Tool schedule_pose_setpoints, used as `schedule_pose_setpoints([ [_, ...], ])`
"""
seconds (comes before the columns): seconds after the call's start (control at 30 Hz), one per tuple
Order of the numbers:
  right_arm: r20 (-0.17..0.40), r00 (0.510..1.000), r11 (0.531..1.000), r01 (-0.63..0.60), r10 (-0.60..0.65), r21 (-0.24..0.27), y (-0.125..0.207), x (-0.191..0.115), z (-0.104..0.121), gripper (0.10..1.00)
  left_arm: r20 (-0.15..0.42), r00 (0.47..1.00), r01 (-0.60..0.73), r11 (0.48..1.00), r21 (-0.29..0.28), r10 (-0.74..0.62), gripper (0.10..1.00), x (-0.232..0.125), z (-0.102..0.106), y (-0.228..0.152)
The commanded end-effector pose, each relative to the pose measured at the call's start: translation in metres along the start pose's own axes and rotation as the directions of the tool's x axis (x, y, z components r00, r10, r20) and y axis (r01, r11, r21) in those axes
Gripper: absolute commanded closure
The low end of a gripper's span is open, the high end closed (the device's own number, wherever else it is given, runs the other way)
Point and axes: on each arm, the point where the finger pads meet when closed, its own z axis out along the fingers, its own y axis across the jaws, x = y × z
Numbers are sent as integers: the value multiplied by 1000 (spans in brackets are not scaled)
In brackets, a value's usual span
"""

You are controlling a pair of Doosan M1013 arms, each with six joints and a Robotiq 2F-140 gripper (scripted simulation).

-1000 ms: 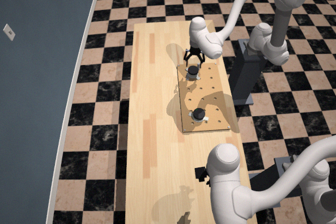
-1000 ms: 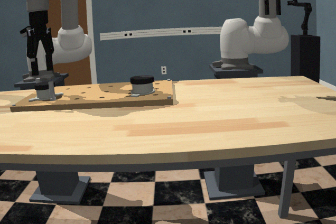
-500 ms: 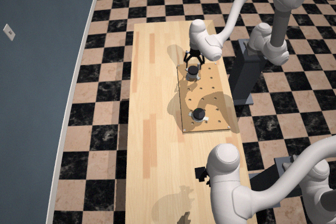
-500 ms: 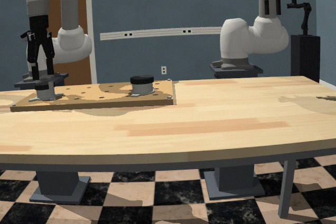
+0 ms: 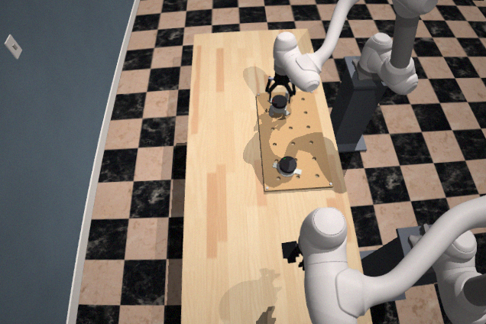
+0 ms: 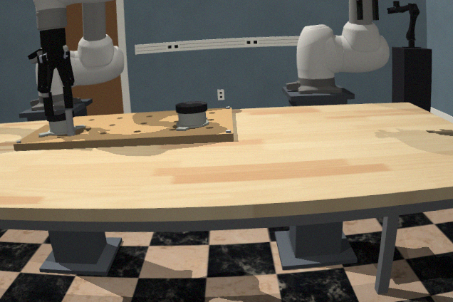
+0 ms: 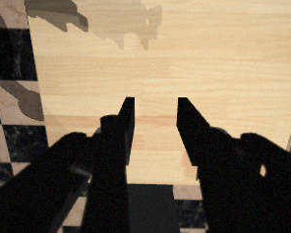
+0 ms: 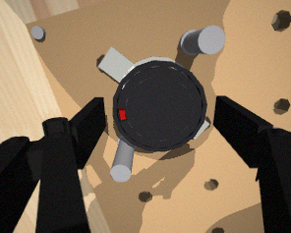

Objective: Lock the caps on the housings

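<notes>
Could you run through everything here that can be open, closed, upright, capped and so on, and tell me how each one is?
Right gripper: open, around the red-marked cap.
Left gripper: partly open, empty.
Red-marked cap: on its housing; locking unclear.
Green-marked cap: on its housing; locking unclear.
Both housings: upright.
</notes>
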Motion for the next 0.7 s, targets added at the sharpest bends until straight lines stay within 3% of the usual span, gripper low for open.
schedule_pose_setpoints([
  [0.0,1,1000,1000,0,0,1,0,0,6,403,-1,1000,0,1000,0,0,770,0,-1,0],
  [0.57,2,1000,1000,-1,1,1,0,0,10,403,-1,1000,0,1000,0,0,770,0,-1,0],
  [0.6,1,1000,1000,-1,1,1,0,0,10,999,-1,1000,0,1000,0,0,770,0,-1,0],
  [0.67,1,1000,1000,-1,1,1,0,0,10,999,-1,1000,0,1000,0,0,770,0,-1,0],
])
